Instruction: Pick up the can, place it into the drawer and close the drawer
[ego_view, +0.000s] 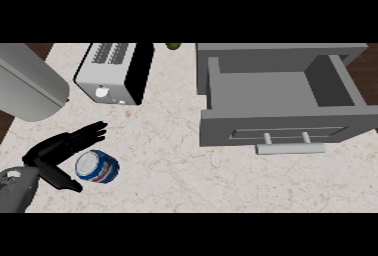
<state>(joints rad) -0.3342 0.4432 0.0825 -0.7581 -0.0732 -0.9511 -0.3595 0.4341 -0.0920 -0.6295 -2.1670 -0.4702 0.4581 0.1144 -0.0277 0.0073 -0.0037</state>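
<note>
Your left hand (55, 150) is spread wide and holds nothing; the small blue-and-white metal can (97, 167) stands on the marble counter (177, 170) between fingers and thumb, just beside both. Its silver top faces you, long axis roughly upright, perhaps slightly tilted. Expect it light, rigid, smooth and likely slippery: wrap the curved side at mid-height.

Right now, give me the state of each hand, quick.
Left hand: open, fingers straight beside the can, thumb below it, not holding it.
Right hand: not in view.
</note>
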